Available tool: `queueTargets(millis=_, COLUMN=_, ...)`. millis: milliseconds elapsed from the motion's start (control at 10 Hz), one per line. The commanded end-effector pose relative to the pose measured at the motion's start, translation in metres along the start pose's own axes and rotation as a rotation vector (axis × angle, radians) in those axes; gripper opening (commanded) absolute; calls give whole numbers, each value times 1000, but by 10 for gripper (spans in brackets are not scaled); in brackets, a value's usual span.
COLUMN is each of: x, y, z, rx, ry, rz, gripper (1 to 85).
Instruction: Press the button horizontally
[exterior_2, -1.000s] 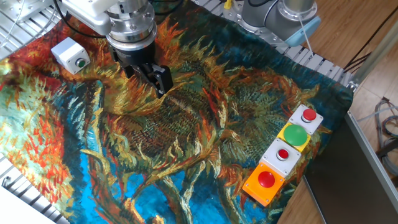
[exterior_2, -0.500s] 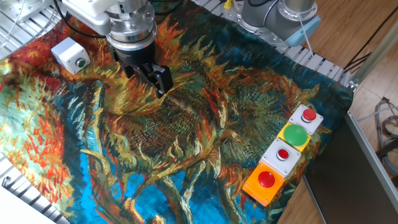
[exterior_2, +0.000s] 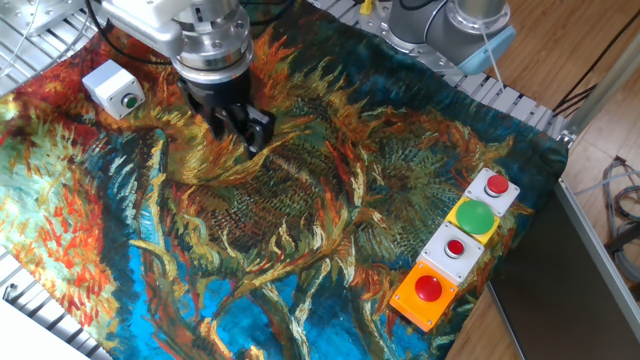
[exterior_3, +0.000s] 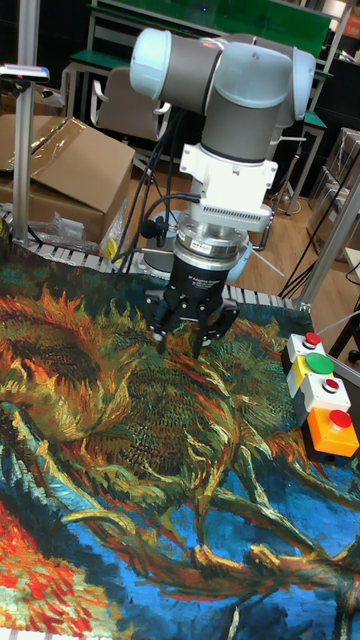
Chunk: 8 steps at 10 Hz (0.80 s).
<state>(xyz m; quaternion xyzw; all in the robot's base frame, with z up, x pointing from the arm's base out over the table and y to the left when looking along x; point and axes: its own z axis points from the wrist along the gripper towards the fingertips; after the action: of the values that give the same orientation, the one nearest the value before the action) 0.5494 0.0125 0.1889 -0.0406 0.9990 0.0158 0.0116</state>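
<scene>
The button (exterior_2: 129, 100) is a small green disc in the face of a white cube-shaped box (exterior_2: 110, 82) at the far left of the painted cloth. My gripper (exterior_2: 243, 133) hangs some way above the cloth to the right of the box, well apart from it. In the tall fixed view the gripper (exterior_3: 188, 338) points down with two dark fingers (exterior_3: 160, 328) spread and cloth showing between them, holding nothing. The box is out of that view.
A row of button boxes lies at the cloth's right edge: a red button on grey (exterior_2: 496, 186), a green dome on yellow (exterior_2: 474, 216), a small red one (exterior_2: 455, 247) and a red one on orange (exterior_2: 428, 288). The robot base (exterior_2: 440, 25) stands at the back.
The gripper has barely moved. The box and the other buttons have not moved.
</scene>
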Motion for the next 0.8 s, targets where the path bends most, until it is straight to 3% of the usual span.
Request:
queueTargets(millis=0, x=3, y=0, z=-1, rx=20, ry=13, rz=-9, gripper=13)
queueTargets(millis=100, x=11, y=0, z=-1, rx=29, ry=49, rz=43, gripper=13)
queueTargets(millis=200, x=8, y=3, z=-2, rx=21, ry=37, rz=87, gripper=13)
queueTargets(millis=400, x=10, y=16, z=0, rx=-27, ry=54, rz=158, gripper=13)
queueTargets(millis=700, x=12, y=8, z=3, rx=20, ry=67, rz=140, gripper=13)
